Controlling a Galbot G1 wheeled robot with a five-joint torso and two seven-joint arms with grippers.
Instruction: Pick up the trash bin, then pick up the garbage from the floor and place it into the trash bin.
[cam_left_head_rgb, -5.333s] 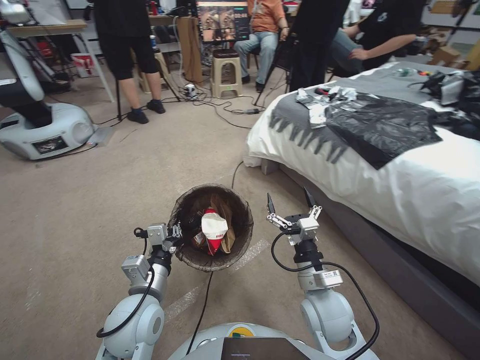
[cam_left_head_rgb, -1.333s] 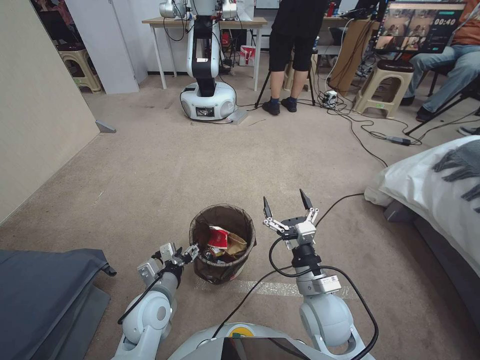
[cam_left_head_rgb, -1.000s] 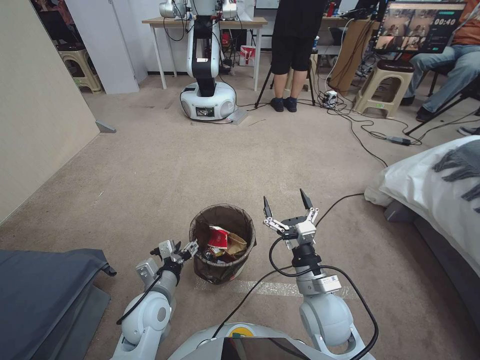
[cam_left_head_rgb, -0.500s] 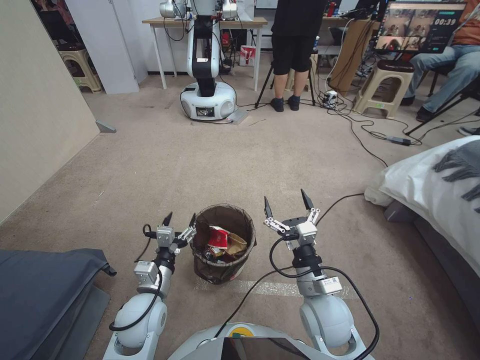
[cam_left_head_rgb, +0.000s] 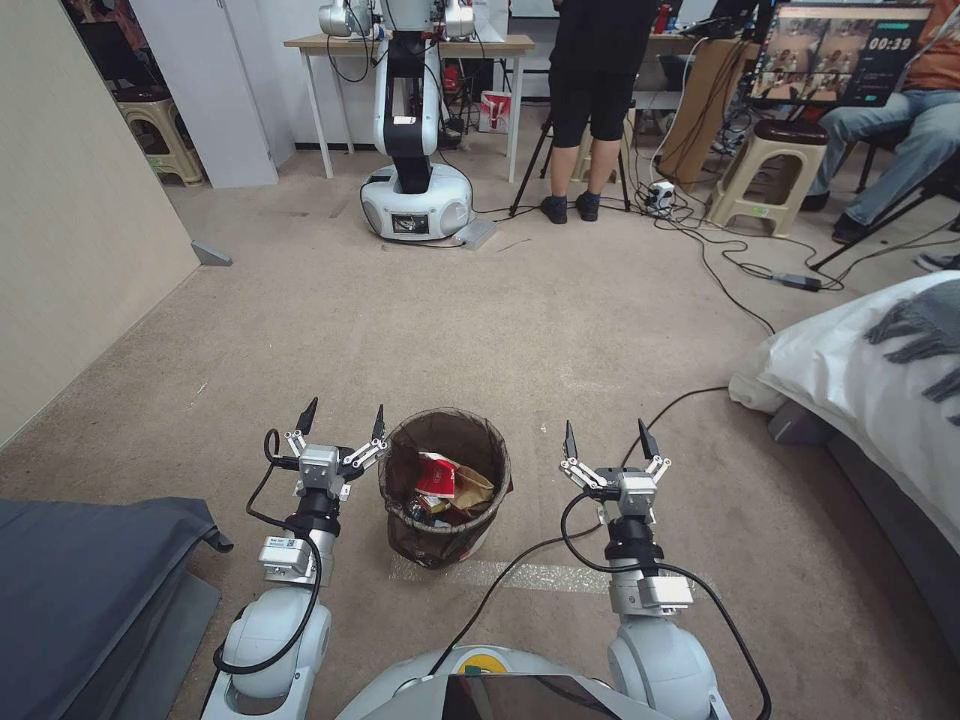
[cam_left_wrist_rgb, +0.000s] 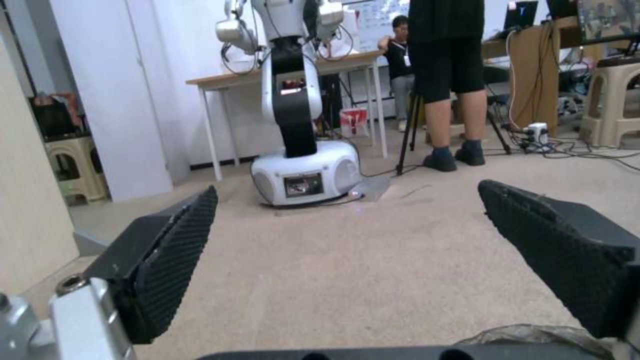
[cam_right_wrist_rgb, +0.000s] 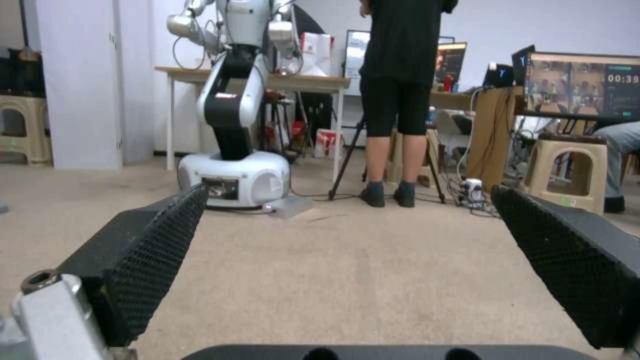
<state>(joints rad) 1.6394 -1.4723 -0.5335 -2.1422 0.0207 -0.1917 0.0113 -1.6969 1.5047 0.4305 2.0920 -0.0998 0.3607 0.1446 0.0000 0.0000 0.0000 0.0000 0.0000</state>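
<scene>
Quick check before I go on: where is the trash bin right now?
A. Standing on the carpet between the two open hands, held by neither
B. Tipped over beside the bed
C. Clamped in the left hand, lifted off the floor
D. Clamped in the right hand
A: the trash bin stands upright on the carpet, with the left hand and right hand open on either side.

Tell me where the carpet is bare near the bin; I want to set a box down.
Bare carpet spreads ahead of the trash bin toward the parked white robot, and left to the beige wall. It is crowded beside the bin: the left gripper and right gripper flank it, both open, and a black cable runs right.
</scene>
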